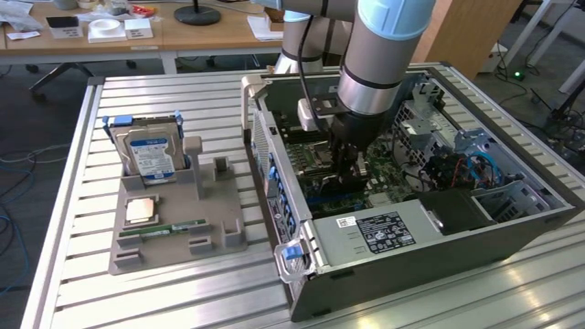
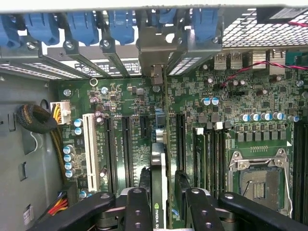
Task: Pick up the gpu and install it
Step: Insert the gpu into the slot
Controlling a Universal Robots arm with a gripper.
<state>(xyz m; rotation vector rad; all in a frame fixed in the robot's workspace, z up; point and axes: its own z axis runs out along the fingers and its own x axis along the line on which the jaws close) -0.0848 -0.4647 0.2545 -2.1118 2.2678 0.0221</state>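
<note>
Slatted aluminium tabletop [image 1: 183, 288] fills the foreground of the exterior view, with wooden office desks across the top of the frame. At centre right lies an open computer case [image 1: 429, 267], its motherboard [image 2: 231, 96] exposed. A grey-and-pale-blue robot arm [image 1: 379, 48] reaches down into it. In the wrist view, the gpu [image 2: 159, 178] stands on edge at lower centre, running up the frame toward the rear slot brackets: a thin dark card with a pale metallic edge and a small green logo. The gripper [image 2: 162, 204] straddles the card, black fingers [image 2: 137, 209] parted on either side of it, gaps visible. At left centre of the exterior view, a grey parts holder [image 1: 174, 229] carries a blue-labelled hard drive [image 1: 151, 157].
</note>
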